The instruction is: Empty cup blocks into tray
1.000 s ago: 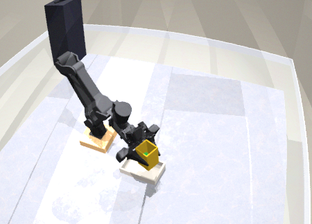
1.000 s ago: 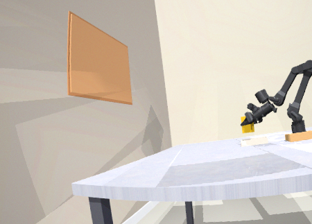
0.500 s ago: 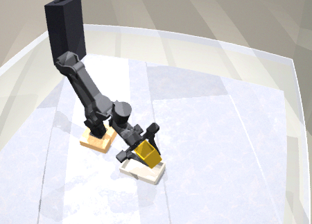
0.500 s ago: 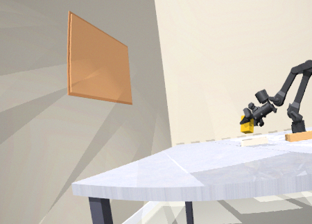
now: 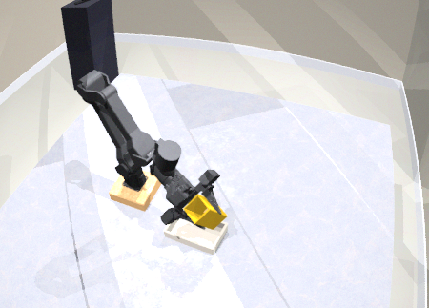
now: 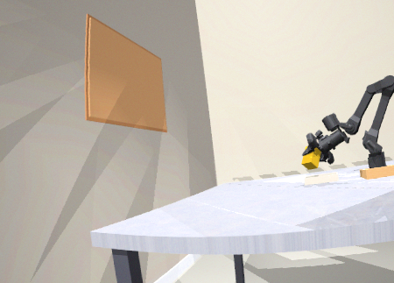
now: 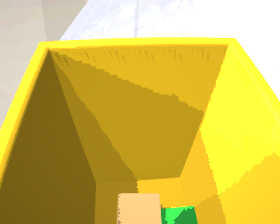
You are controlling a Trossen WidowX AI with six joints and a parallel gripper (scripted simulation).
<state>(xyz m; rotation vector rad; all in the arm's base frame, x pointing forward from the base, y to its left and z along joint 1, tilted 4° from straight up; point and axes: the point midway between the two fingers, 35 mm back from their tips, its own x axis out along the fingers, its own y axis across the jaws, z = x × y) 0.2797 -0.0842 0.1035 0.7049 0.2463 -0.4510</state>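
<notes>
Top view, cup: up off worktop (image 5: 310, 179) (image 6: 219, 213), above tray (image 5: 191, 237) (image 6: 321, 179), approx. over its end farther from the wood base (image 5: 138, 199) (image 6: 372, 173); leaning, mouth toward the arm side.
Top view, tool (image 5: 204, 211) (image 6: 312, 151): clenched on cup (image 5: 213, 218) (image 6: 311, 159) (image 7: 140, 95), fingers either side.
Top view, tray: upright on worktop, below cup; no blocks seen on the part of its floor in view.
Ext. view, cup: clear gap above tray, tilted, base end low; not inverted.
Ext. view, tray: on worktop, beside the wood base; inside hidden at this angle.
Wrist view, tan block (image 7: 139, 209): in cup, low down near its floor.
Wrist view, green block (image 7: 179, 216): in cup too, just beside tan; both cut off by pic edge, so total no. of blocks n/a.
Done: cup gripped, lifted, brought over tray; tilt begun, by the look of it.
Left: prob. most of the tip, i.e. mouth well below base, all blocks out into tray; then keep cup in tool or park it on worktop, clear of tray.
Progress: est. past halfway, but no block seen delivered.
Watch: mouth must end up over tray, else blocks may land beside it.
</notes>
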